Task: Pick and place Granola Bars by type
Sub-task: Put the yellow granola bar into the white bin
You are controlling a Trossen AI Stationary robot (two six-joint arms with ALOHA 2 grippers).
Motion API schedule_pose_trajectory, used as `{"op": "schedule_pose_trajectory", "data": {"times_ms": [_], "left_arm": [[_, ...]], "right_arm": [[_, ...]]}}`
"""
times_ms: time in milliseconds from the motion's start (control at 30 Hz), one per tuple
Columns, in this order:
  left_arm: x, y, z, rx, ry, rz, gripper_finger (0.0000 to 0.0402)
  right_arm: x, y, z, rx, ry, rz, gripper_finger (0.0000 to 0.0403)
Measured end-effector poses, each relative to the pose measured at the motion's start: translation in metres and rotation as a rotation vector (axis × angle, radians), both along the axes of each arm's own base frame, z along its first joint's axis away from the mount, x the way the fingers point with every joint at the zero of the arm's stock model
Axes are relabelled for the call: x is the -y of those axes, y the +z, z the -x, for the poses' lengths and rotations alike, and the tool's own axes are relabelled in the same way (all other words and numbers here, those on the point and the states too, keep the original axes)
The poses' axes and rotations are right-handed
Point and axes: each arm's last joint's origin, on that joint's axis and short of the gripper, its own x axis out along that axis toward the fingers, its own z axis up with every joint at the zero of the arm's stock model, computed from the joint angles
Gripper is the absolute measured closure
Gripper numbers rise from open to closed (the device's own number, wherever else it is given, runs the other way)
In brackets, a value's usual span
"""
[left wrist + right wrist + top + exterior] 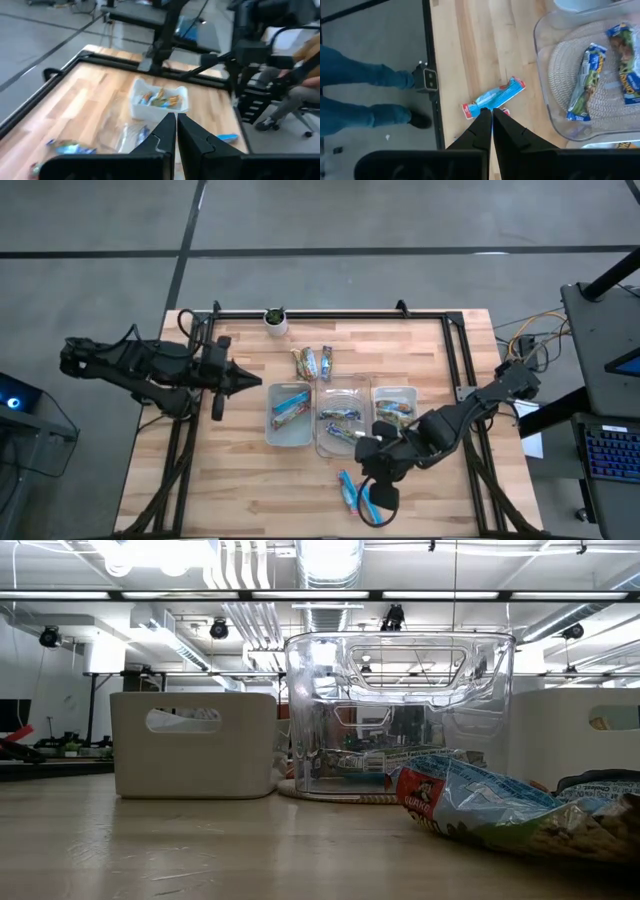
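Two blue granola bars [348, 486] lie on the table near its front edge. My right gripper [377, 500] is shut and stands right over them; in the right wrist view its tips [489, 116] sit at the edge of one blue bar [495, 97]. More bars lie in the three trays [268, 430], and three loose bars [312, 363] lie at the far side. My left gripper [245, 380] is shut and empty, left of the trays. My right gripper points down at the blue bars. Its shut fingertips [484, 120] overlap the bar's near edge [479, 106], and a red wrapper end [504, 111] shows beside them. I cannot tell whether they touch either bar.
A small white pot with a plant [275, 320] stands at the far edge. A black frame rail [330, 314] runs around the table. A person's legs [365, 95] show on the floor beyond the front edge. Bare wood lies at the near left [220, 480].
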Motion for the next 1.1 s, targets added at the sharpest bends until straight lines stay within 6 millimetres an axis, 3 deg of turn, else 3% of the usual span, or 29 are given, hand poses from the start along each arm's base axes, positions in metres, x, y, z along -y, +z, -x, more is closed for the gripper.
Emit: {"op": "schedule_pose_trajectory", "data": {"times_ms": [167, 400, 733, 933, 1100], "left_arm": [[-0.012, 0.017, 0.006, 0.003, 0.055, -0.001, 0.0376], [-0.027, 0.027, 0.011, -0.076, 0.144, -0.015, 0.0286], [-0.064, 0.035, -0.015, -0.326, 0.254, -0.105, 0.0161], [-0.098, 0.035, -0.031, -0.384, 0.320, -0.104, 0.0139], [-0.132, 0.025, -0.036, -0.403, 0.417, 0.052, 0.0138]], "right_arm": [[0.001, 0.000, -0.001, 0.017, -0.030, 0.023, 0.0394], [0.003, 0.000, -0.002, 0.028, -0.091, 0.030, 0.0394], [0.010, 0.001, -0.005, 0.043, -0.205, 0.032, 0.0394], [0.013, 0.001, -0.006, 0.033, -0.275, 0.007, 0.0394], [0.018, 0.000, 0.000, -0.008, -0.295, 0.050, 0.0394]]}}
